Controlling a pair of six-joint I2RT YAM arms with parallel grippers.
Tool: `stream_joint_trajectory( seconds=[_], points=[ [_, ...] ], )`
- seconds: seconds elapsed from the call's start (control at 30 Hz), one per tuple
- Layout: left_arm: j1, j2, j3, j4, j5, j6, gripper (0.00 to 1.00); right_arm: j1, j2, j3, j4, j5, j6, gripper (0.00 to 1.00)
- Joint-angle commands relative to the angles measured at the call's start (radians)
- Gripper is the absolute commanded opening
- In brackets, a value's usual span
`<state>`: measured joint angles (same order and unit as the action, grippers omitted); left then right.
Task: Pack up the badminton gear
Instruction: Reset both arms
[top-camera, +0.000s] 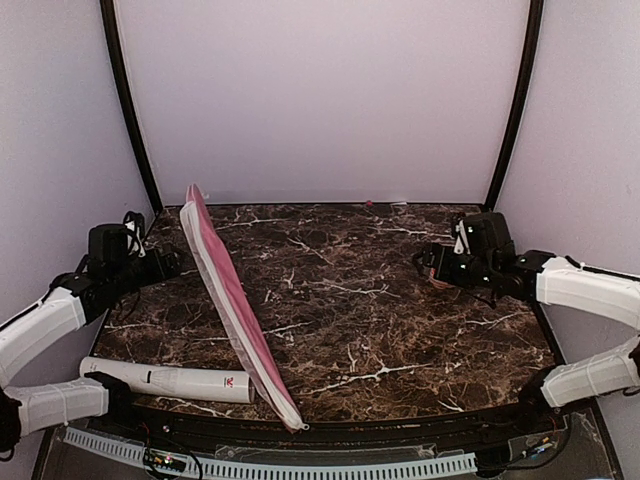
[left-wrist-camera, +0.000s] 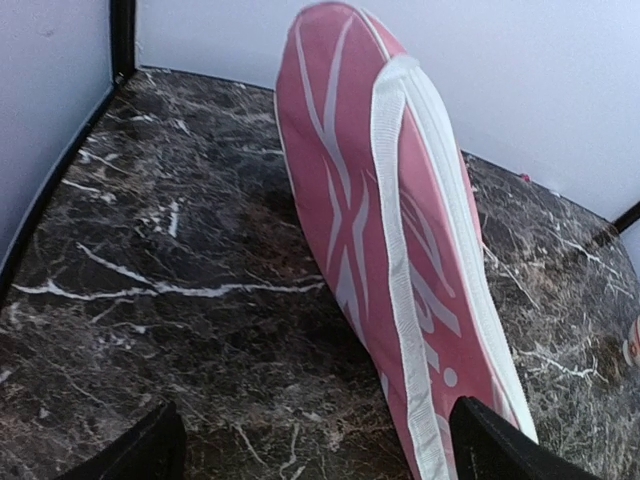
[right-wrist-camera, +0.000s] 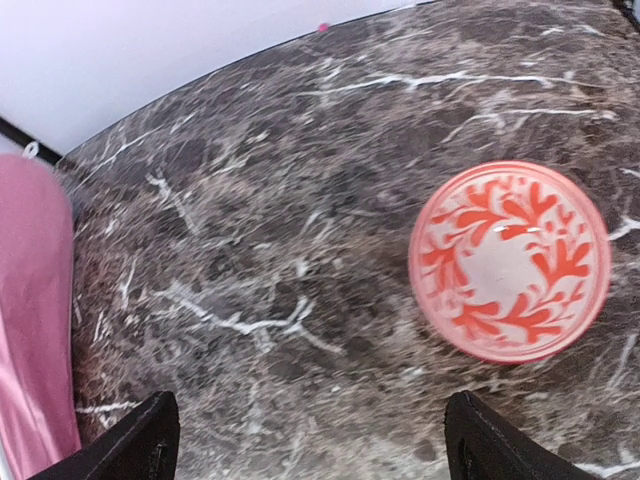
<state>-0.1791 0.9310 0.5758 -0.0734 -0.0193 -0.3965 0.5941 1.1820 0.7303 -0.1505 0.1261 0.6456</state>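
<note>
The long pink racket-shaped bag stands on its edge, running diagonally from the back left to the front edge of the marble table; its white zip band faces up. A white tube with a red logo lies flat at the front left. My left gripper hovers just left of the bag's far end, open, with the bag's side close to its right finger. My right gripper is open over bare table, holding nothing. The bag's far end shows at the left edge of the right wrist view.
A round white bowl with a red leaf pattern lies flat on the table just beyond my right gripper, partly hidden under it in the top view. Black frame posts and white walls bound the back.
</note>
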Motion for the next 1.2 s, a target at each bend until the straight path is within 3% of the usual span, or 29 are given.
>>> stream_joint_trajectory(
  seconds=[0.0,0.13,0.27,0.4,0.6,0.83,1.17],
  points=[
    [0.017,-0.166,-0.081,0.066,-0.155,-0.009,0.97,-0.174,-0.060,-0.055,0.081,-0.051,-0.078,0.92],
    [0.051,-0.240,-0.150,0.081,-0.210,0.012,0.99,-0.316,-0.142,-0.111,0.123,-0.056,-0.122,0.93],
    [0.138,-0.207,-0.179,0.118,-0.218,0.031,0.99,-0.441,-0.204,-0.178,0.194,-0.034,-0.171,0.94],
    [0.147,-0.198,-0.235,0.273,-0.293,0.079,0.99,-0.520,-0.242,-0.278,0.349,0.043,-0.213,0.94],
    [0.147,-0.209,-0.381,0.620,-0.279,0.264,0.99,-0.524,-0.259,-0.444,0.651,0.251,-0.353,0.95],
    [0.148,-0.118,-0.494,0.909,-0.272,0.362,0.99,-0.526,-0.207,-0.624,1.041,0.314,-0.495,0.96],
    [0.148,0.024,-0.480,0.972,-0.230,0.376,0.99,-0.527,-0.106,-0.605,1.082,0.265,-0.516,0.95]
  ],
)
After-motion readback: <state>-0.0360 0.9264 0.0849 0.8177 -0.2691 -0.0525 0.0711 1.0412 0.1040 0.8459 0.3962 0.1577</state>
